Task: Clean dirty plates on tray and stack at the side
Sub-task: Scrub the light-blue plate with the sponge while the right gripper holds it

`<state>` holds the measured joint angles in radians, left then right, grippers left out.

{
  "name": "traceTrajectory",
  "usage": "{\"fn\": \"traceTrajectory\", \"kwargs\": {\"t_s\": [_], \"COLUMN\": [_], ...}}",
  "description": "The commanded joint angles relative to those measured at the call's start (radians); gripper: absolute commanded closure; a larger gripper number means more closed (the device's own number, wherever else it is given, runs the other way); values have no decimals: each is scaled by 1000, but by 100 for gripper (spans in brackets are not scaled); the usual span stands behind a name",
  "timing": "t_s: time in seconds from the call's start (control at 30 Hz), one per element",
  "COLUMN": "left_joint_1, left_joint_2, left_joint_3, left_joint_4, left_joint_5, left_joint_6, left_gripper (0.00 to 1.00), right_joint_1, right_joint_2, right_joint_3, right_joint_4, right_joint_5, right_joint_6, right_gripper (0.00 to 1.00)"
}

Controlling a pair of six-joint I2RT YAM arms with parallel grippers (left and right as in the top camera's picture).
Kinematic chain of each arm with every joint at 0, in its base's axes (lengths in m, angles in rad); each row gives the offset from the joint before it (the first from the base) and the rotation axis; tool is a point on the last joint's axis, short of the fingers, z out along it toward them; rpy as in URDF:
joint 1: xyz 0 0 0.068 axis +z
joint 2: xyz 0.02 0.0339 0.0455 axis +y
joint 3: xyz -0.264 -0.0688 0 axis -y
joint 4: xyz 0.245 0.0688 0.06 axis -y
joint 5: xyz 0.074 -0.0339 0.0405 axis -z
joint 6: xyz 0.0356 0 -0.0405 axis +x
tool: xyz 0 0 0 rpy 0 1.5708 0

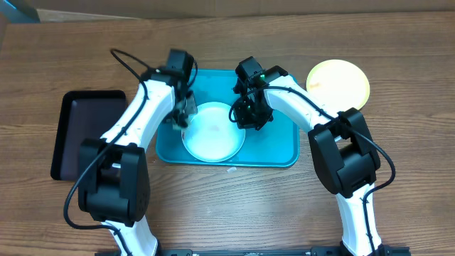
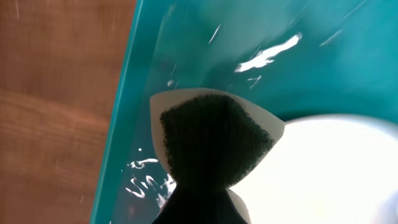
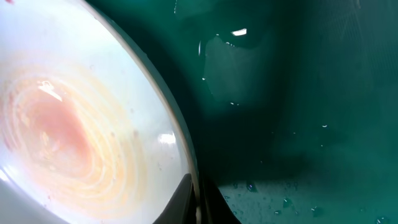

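The teal-blue tray (image 1: 279, 146) lies mid-table. One plate (image 1: 213, 135) with a white centre lies in it; the right wrist view shows faint pinkish smears on it (image 3: 74, 124). My right gripper (image 1: 245, 115) is shut on that plate's right rim (image 3: 198, 199). My left gripper (image 1: 183, 112) is shut on a dark sponge with a white backing (image 2: 211, 140), held over the tray floor (image 2: 205, 50) at the plate's left edge (image 2: 336, 168). A yellow-green rimmed plate (image 1: 338, 84) lies on the table right of the tray. A third plate is not visible.
A smaller black tray (image 1: 85, 131) lies on the table left of the teal tray. Water droplets lie on the tray floor (image 3: 298, 93). The wooden table (image 1: 234, 206) runs in front of the tray.
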<state>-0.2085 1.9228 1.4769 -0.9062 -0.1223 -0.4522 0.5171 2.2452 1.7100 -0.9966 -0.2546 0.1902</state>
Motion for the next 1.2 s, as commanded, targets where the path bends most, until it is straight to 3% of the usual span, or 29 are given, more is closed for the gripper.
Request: {"fn": "traceTrajectory", "kwargs": {"t_s": [0.0, 0.1, 0.5, 0.6, 0.93, 1.03, 1.17], "left_joint_1": [4, 0, -100, -100, -36, -7, 20], "left_joint_2": [7, 17, 221, 242, 224, 206, 172], "left_joint_3": [50, 42, 24, 24, 37, 72, 134], "left_joint_4": [39, 70, 51, 22, -148, -209, -250], "left_joint_5": [224, 377, 442, 365, -148, -221, -206], "left_joint_6": [71, 79, 79, 78, -31, -72, -83], "left_gripper": [96, 96, 96, 96, 96, 96, 96], "right_joint_1": [-8, -8, -8, -8, -16, -24, -34], "right_joint_2": [22, 22, 22, 22, 22, 22, 22], "right_joint_3": [-19, -19, -19, -19, -19, -19, -19], "right_joint_4": [-10, -4, 0, -4, -4, -5, -7], "right_joint_5": [79, 78, 79, 91, 138, 142, 142], "right_joint_6": [-4, -3, 19, 25, 119, 130, 152], "right_gripper": [96, 96, 96, 96, 96, 96, 96]}}
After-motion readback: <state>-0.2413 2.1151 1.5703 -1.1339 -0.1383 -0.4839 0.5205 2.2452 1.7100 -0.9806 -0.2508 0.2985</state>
